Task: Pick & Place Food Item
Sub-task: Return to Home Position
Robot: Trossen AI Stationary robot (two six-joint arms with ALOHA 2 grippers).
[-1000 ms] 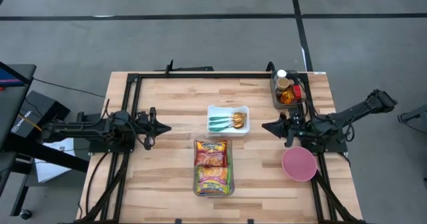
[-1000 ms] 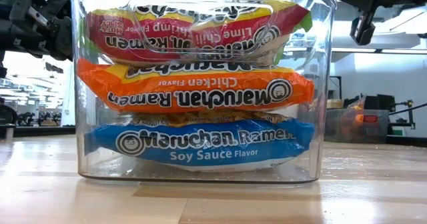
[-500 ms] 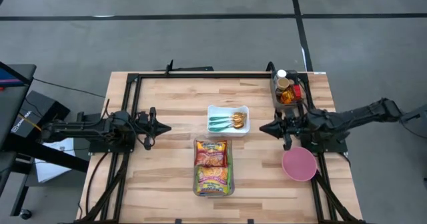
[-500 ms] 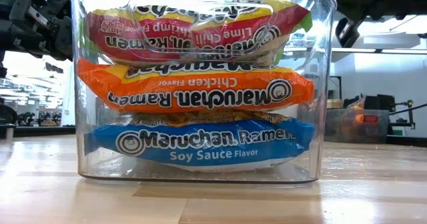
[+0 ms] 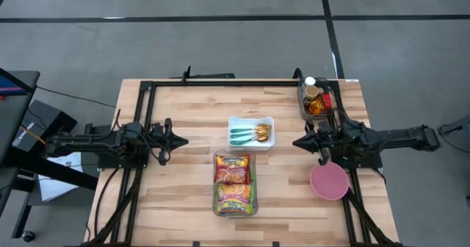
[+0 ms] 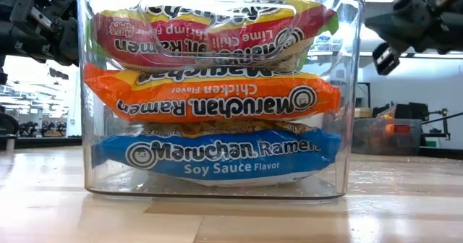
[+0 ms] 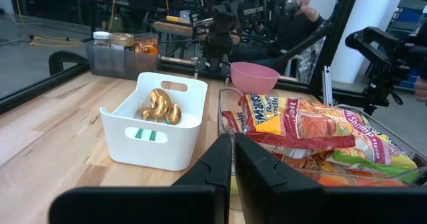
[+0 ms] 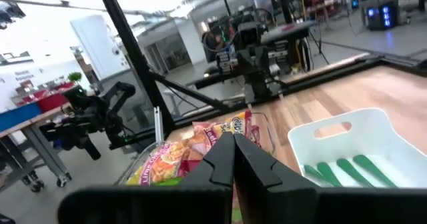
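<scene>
- My left gripper (image 5: pixel 181 140): the arm lies stretched low and level over the left side of the light wooden table (image 5: pixel 191 192) and points toward the middle. The fingers are pressed together and hold nothing.
- My right gripper (image 5: pixel 297 140): the arm lies level from the right edge and points inward. The fingers are closed tight and empty. It is near both the black rectangular bin (image 5: pixel 302 107) of jars and the pink round bowl (image 5: pixel 328 181).
- Clear plastic bin (image 6: pixel 353 91): at front centre of the table, well apart from both grippers, with at least four noodle packs stacked in it.
- Red noodle pack (image 6: pixel 217 33): top of the stack, print upside down, "Lime Chili", "Shrimp".
- Orange noodle pack (image 6: pixel 210 95): middle, print upside down, "Maruchan Ramen", "Chicken Flavor".
- Blue noodle pack (image 6: pixel 217 156): bottom, print upright, "Maruchan Ramen", "Soy Sauce Flavor".
- White plastic bin (image 5: pixel 232 122): just behind the clear bin, holding green and gold spoons.
</scene>
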